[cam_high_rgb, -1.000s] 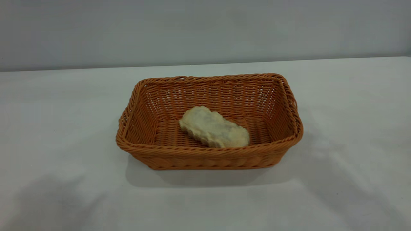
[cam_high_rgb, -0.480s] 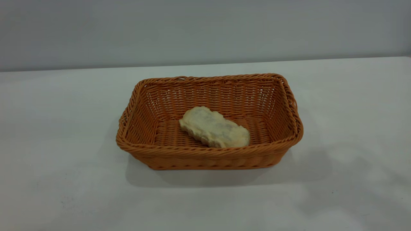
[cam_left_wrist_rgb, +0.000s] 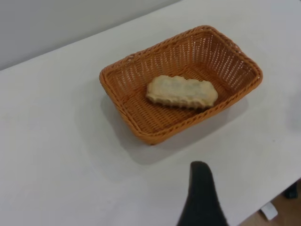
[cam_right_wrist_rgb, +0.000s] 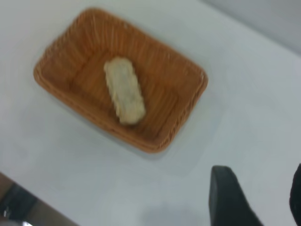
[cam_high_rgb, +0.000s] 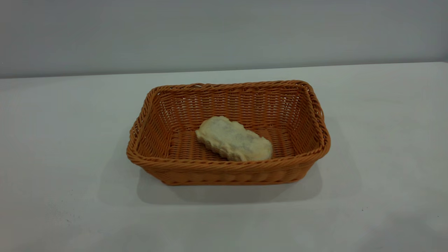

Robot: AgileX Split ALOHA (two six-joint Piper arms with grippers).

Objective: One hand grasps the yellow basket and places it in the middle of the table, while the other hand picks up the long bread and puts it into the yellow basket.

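Note:
The yellow basket [cam_high_rgb: 229, 171] stands in the middle of the white table [cam_high_rgb: 63, 140]. The long bread [cam_high_rgb: 232, 139] lies on its floor, pale mottled side up, slanted across the middle. Both also show in the left wrist view, basket [cam_left_wrist_rgb: 141, 129] and bread [cam_left_wrist_rgb: 181, 92], and in the right wrist view, basket [cam_right_wrist_rgb: 150, 141] and bread [cam_right_wrist_rgb: 124, 90]. Neither gripper shows in the exterior view. My left gripper [cam_left_wrist_rgb: 202, 197] is only a black tip, well back from the basket. My right gripper [cam_right_wrist_rgb: 261, 188] is open and empty, raised above bare table beside the basket.
A grey wall [cam_high_rgb: 224, 31] runs behind the table's far edge. The table's near edge, with floor below it, shows in the left wrist view [cam_left_wrist_rgb: 277, 197].
The arm shadows on the table's near left and right have slid off toward the front edge. Basket and bread have not moved.

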